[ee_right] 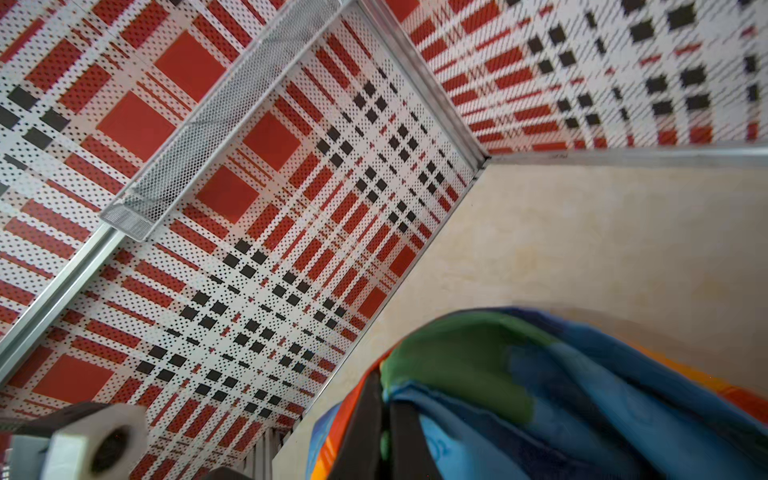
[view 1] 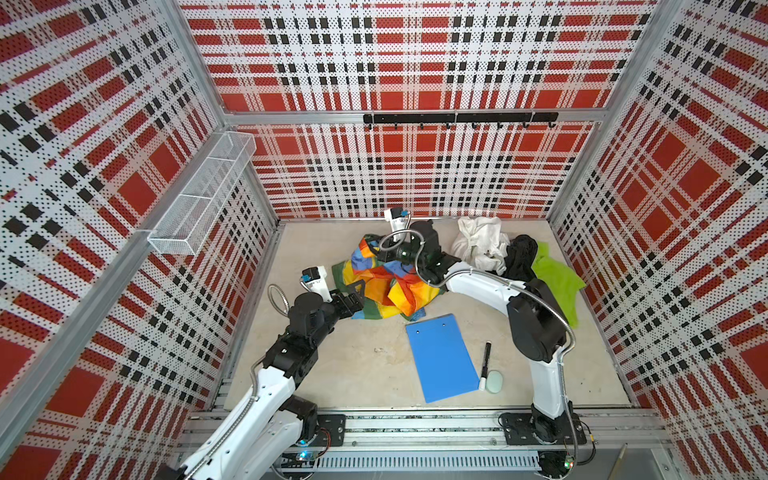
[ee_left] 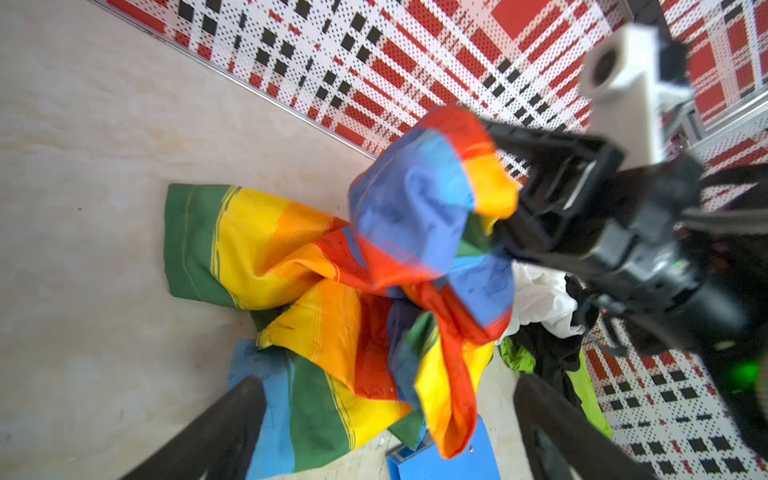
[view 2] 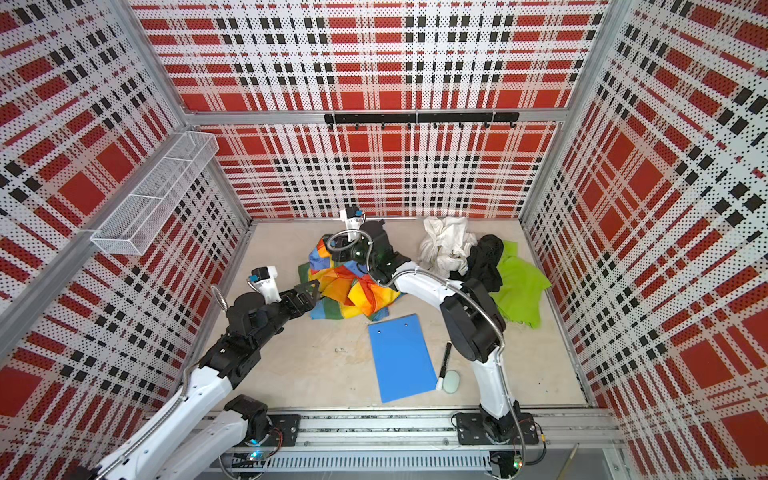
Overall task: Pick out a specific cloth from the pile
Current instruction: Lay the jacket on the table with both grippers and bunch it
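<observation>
The rainbow cloth (view 1: 386, 286) lies crumpled at mid-table, left of the rest of the pile: a white cloth (view 1: 478, 245), a black cloth (view 1: 519, 257) and a lime-green cloth (view 1: 557, 282). My right gripper (view 1: 377, 248) reaches across to the cloth's far side and is shut on a raised blue and green fold (ee_right: 519, 395). In the right wrist view the right gripper (ee_right: 384, 399) has its jaws pressed together on that fabric. My left gripper (view 1: 360, 293) stands open at the cloth's near left edge, with nothing between its fingers (ee_left: 232, 424).
A blue clipboard (view 1: 442, 357) lies just in front of the cloth. A black marker (view 1: 485, 365) and a pale green oval (view 1: 494, 380) lie to its right. A wire mesh basket (view 1: 203, 195) hangs on the left wall, a hook rail (view 1: 457, 118) on the back wall.
</observation>
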You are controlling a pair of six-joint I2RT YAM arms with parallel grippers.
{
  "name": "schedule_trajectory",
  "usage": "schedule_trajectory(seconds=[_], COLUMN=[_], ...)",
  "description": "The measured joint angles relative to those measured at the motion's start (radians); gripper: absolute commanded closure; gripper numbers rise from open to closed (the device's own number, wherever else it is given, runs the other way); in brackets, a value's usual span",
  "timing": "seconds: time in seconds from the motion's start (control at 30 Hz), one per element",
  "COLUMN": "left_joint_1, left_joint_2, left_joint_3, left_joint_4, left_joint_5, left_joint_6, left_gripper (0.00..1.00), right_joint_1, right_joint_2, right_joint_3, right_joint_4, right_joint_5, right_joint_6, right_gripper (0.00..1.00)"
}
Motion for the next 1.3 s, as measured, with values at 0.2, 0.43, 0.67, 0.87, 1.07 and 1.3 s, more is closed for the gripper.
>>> schedule_trajectory(seconds=[0.2, 0.43, 0.67, 0.87, 1.07, 1.3], left_joint_1=[0.018, 0.023, 0.016, -0.005, 0.034, 0.042], left_joint_2=[-0.016, 0.07, 0.237, 0.431, 0.556, 0.671], left_joint_3=[-0.003, -0.016, -0.015, 0.032, 0.062, 0.076], left_joint_4=[-0.022, -0.009, 0.053, 0.074, 0.157, 0.23], left_joint_5=[-0.021, 0.008, 0.056, 0.059, 0.092, 0.139], left_joint_6=[-0.003, 0.005, 0.035, 0.078, 0.09, 0.077], left_gripper=[0.07, 0.07, 0.01, 0.01, 0.01, 0.15], right_joint_1=[0.048, 0.037, -0.008, -0.092, -0.174, -0.154], right_joint_2=[0.085, 0.004, -0.338, -0.507, -0.414, -0.216], right_joint_3=[-0.063, -0.149, -0.314, -0.436, -0.544, -0.56], right_joint_4=[0.023, -0.074, -0.215, -0.27, -0.3, -0.247], right_joint_5=[0.026, 0.098, 0.241, 0.309, 0.315, 0.295], right_joint_6=[0.046, 0.012, -0.073, -0.129, -0.127, -0.084], right_gripper=[0.8, 0.29, 0.07, 0.0, 0.04, 0.3])
